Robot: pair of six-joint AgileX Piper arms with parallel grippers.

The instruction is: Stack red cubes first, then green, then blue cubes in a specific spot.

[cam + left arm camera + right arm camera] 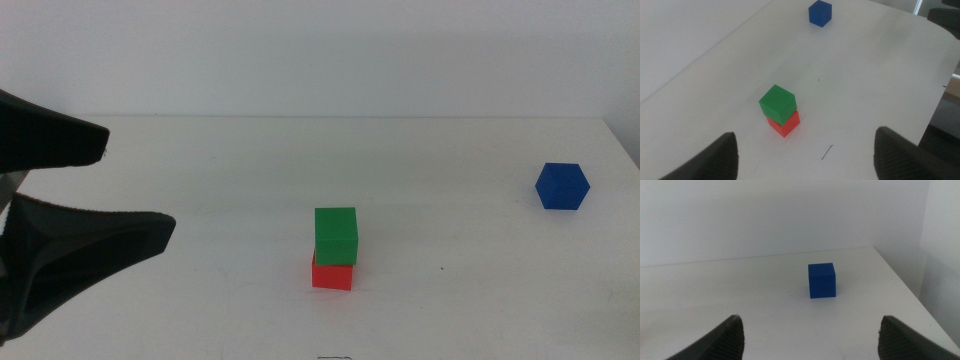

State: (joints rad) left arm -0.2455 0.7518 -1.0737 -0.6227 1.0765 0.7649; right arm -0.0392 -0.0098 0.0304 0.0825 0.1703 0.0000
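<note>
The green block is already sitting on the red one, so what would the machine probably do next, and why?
Probably the right end effector, open and facing the blue cube, should ease forward to straddle it. That cube sits alone, apart from the green cube stacked on the red cube. The left end effector is open, off to the side.

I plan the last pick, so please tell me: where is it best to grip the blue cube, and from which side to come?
Probably from above, across two opposite flat side faces of the blue cube. It stands alone on the white table, apart from the green cube on the red cube. The open right gripper already faces it.
</note>
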